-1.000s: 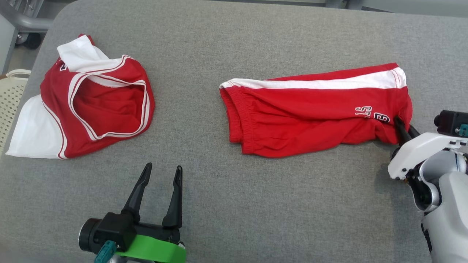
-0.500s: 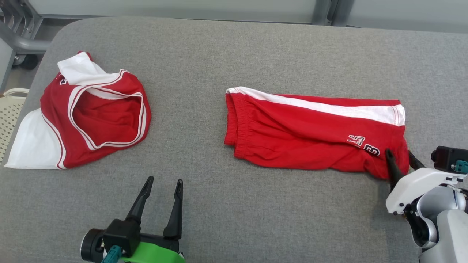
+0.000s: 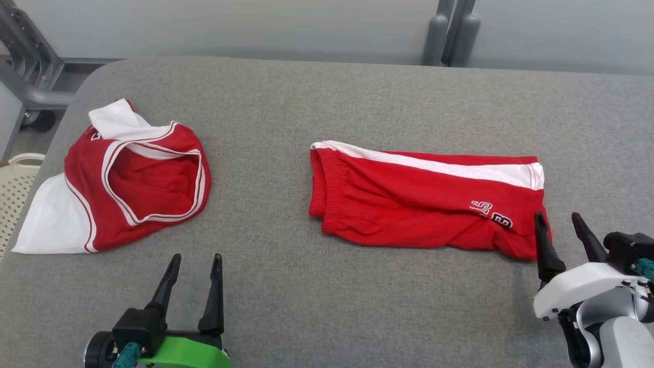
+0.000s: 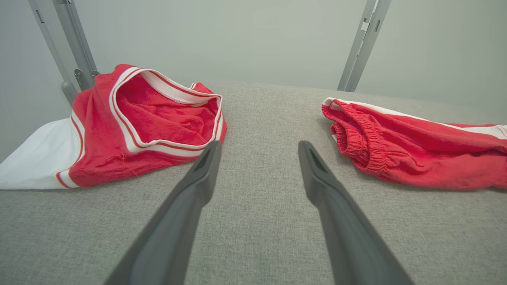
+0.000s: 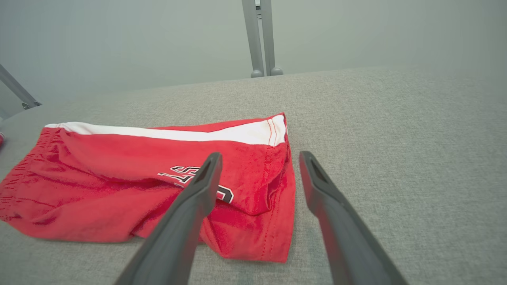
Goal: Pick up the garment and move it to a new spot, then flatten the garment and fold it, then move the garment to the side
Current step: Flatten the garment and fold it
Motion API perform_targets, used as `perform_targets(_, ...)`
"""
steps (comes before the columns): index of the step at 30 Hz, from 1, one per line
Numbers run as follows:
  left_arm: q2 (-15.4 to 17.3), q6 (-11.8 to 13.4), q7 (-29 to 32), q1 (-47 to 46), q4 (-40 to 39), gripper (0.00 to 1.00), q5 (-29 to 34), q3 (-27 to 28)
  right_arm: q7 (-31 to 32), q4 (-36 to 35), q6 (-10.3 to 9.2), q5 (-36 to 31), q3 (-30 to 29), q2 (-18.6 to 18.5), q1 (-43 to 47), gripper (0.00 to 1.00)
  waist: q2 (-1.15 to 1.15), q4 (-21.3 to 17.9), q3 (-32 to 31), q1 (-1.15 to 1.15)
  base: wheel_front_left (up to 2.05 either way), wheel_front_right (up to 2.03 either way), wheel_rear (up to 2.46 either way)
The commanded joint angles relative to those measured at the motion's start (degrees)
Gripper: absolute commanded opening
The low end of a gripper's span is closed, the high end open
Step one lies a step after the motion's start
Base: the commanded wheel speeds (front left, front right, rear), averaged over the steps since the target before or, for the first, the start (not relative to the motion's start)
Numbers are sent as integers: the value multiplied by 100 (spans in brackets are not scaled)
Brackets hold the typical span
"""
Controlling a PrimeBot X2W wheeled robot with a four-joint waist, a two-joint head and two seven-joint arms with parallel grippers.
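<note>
Your right claw (image 3: 556,217) stands spread at the right end of the shorts (image 3: 419,204), pinching nothing. Its left finger sits just over the hem corner. Your left claw (image 3: 196,258) is spread too, above bare bench (image 3: 327,102) at the near left, well apart from any cloth.

The shorts lie right of the middle of the bench, doubled lengthwise. The waistband points left and the white stripe runs along the far edge. The near edge is wrinkled, and the hem corner by your right claw is bunched into loose layers.

Watch that corner. If you sweep the right claw left or lower it without looking, the near finger will likely catch the hem and drag the fold open. A pinch there could also take only the top layer, so the rest would trail and twist when lifted.

The red and white jersey (image 3: 138,189) lies crumpled at the far left. Smoothing strokes that run that way could push the shorts into it.

A pale lattice basket (image 3: 18,184) stands off the left edge of the bench. You cannot tell what it holds.
</note>
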Motion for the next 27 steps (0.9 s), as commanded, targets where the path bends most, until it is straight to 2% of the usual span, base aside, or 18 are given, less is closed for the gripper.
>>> perform_targets(1, 74, 2, -18, 57, 5, 100, -30, 51, -131, -50, -5, -58, 69, 4, 112, 100, 0, -147, -196, 0, 0, 0, 0)
perform_targets(16, 451, 43, -16, 248, -53, 100, -135, 343, -709, -191, -5, -52, 1025, 66, 513, 100, 0, -500, -543, 0, 0, 0, 0)
perform_targets(27, 576, -10, 68, 331, 61, 100, -206, 254, -558, -99, -5, 96, 1105, 117, 619, 100, 0, -565, -559, 0, 0, 0, 0)
